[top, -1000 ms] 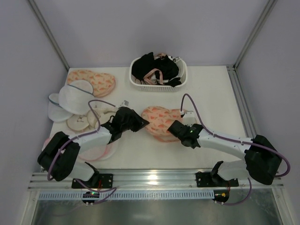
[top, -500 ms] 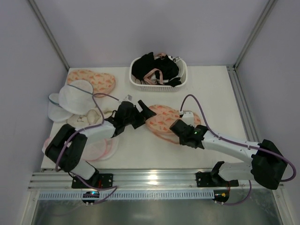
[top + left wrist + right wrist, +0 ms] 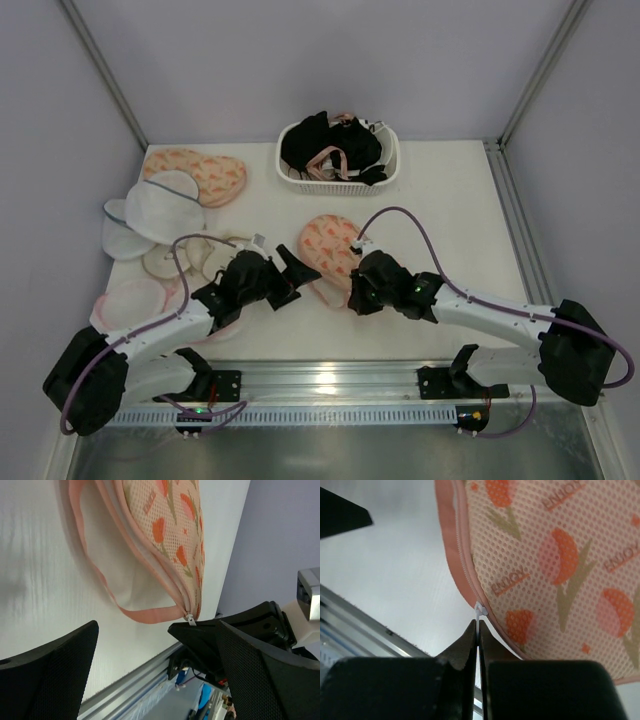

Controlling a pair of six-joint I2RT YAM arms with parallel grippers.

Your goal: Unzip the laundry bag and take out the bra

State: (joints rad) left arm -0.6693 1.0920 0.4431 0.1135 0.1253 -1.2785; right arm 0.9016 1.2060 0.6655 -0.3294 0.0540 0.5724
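Right wrist best shows jaws pinching the laundry bag's (image 3: 560, 565) zip pull (image 3: 479, 611); left jaws spread.

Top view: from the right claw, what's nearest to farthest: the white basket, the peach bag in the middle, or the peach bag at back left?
1. The laundry bag, mid-table, right at the right gripper, which pinches its zip pull.
2. The basket, behind the bag, at the table's back edge.
3. The second peach bag, far off at the back left.
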